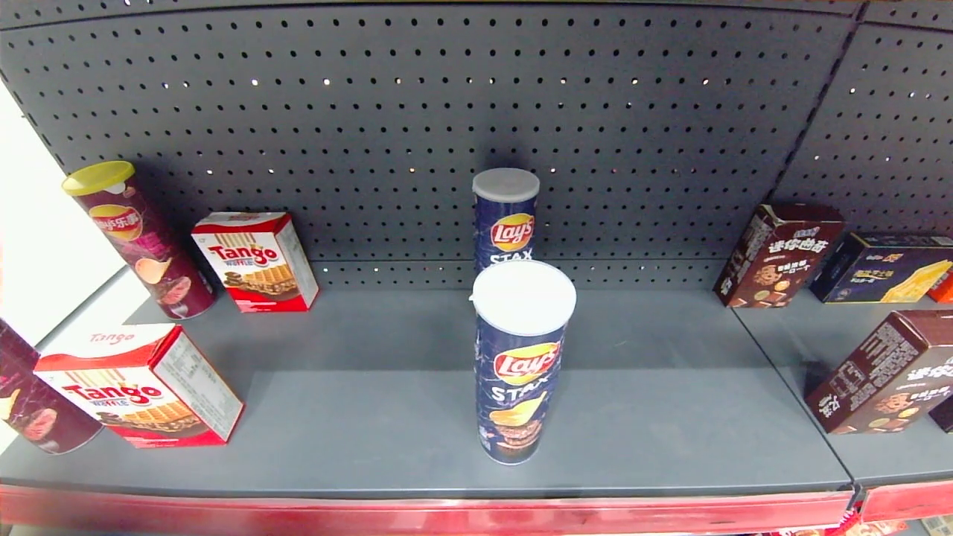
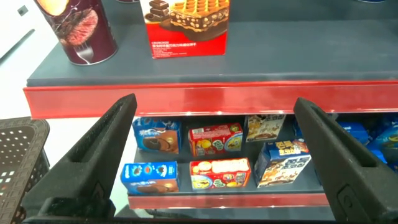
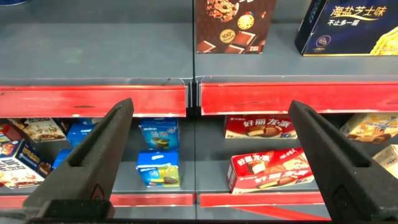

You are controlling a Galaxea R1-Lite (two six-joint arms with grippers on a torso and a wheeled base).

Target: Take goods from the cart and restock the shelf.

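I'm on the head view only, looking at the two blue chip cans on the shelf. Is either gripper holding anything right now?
Observer: No. The left gripper is open and empty, facing the shelf's red front edge.
Operator: And the right one?
Observer: The right gripper is open and empty too, in front of the seam between two shelf sections.
Operator: Any sign of the cart?
Observer: A black mesh basket, likely the cart, sits close beside the left gripper; I can't tell what it holds.
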